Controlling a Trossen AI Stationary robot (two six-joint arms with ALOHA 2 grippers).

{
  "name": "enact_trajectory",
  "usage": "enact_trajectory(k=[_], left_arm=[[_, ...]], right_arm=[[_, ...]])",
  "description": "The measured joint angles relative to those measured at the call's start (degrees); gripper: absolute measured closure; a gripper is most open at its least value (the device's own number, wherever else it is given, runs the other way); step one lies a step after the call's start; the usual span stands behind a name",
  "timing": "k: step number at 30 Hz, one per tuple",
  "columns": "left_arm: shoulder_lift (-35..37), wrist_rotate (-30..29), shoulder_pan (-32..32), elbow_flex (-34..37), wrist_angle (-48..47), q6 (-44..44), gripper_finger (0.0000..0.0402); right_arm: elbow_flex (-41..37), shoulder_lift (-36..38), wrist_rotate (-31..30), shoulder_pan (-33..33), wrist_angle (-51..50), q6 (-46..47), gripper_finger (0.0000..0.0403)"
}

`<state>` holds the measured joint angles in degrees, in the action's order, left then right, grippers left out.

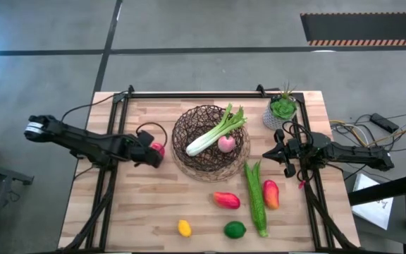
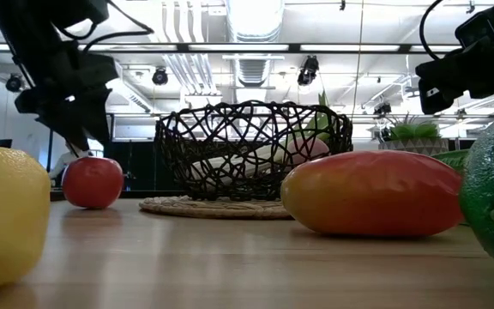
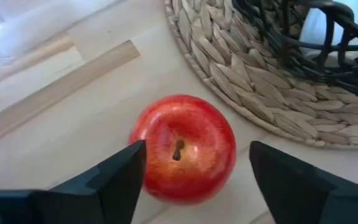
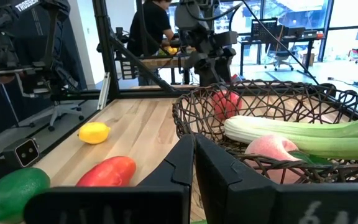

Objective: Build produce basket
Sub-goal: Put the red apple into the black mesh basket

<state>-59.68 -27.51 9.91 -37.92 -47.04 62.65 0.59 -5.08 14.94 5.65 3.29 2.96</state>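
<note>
Plainly the left claw (image 3: 194, 171) stands spread above the red apple (image 3: 183, 147) on the desk (image 1: 146, 204), just beside the basket (image 1: 211, 143); round fruit may squirt sideways as fingers close, perhaps off-centre; the right claw (image 1: 285, 154), pressed together, waits by the plant pot (image 1: 281, 111).

Grey concrete floor (image 1: 210, 28), hazard-striped mat (image 1: 364, 27), ceiling ducts (image 2: 251, 17), windows (image 4: 328, 25).

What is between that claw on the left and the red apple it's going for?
Nothing visible. The left gripper is open, its fingers above the red apple, which sits on the table just beside the basket.
</note>
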Motion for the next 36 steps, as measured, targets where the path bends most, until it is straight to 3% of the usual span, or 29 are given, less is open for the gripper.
enact_trajectory(k=[12,20,36], left_arm=[[-2.88,-1.63,-0.04,0.85,0.50,-0.04,0.0219],[-2.93,-5.87,-0.11,0.99,0.54,-0.09,0.0252],[-3.18,-4.39,-0.15,1.74,0.71,0.13,0.0303]], right_arm=[[0.01,0.00,0.00,0.00,0.00,0.00,0.0394],[-0.01,0.00,0.00,0.02,0.00,0.00,0.0394],[0.01,0.00,0.00,0.01,0.00,0.00,0.0394]])
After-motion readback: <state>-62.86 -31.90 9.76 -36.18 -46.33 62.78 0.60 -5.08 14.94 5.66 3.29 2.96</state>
